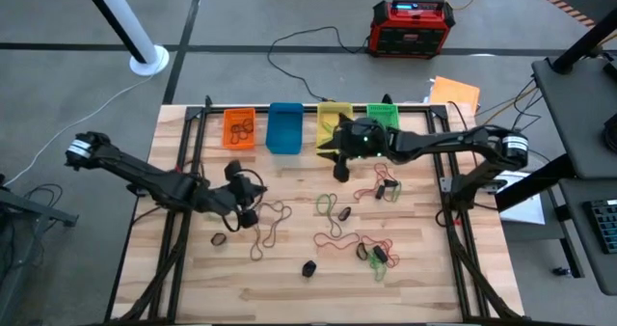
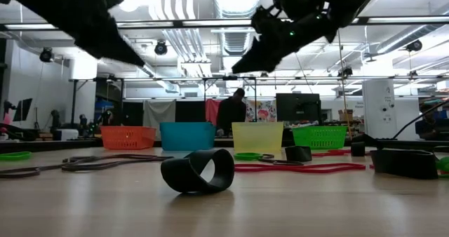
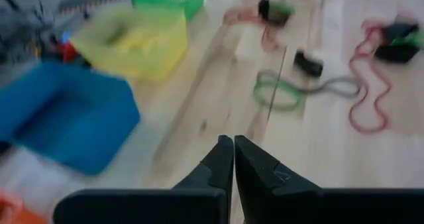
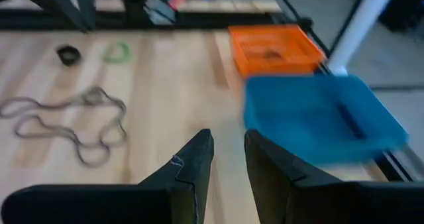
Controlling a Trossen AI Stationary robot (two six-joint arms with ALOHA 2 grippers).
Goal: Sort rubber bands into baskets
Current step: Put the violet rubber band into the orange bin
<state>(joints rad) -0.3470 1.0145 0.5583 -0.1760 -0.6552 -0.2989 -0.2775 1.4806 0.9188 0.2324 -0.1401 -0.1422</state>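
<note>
Closest to the low camera, a broad black rubber loop (image 2: 198, 171) stands curled on the pale planked bench (image 1: 289, 278), with flat red bands (image 2: 302, 167) and thin brown ones (image 2: 84, 163) trailing behind it toward four ribbed plastic baskets: orange (image 1: 239, 127), blue (image 1: 284, 127), yellow (image 1: 332, 120) and green (image 1: 383, 116). More floppy rubber bands (image 1: 333, 210) lie strewn mid-bench, some bunched into dark clumps too small to make out. Left gripper (image 3: 233, 151) hangs with jaws clenched on nothing visible, while the right gripper (image 4: 228, 148), beside the yellow basket, shows jaws slightly parted and empty; its arm hides part of the yellow basket.
</note>
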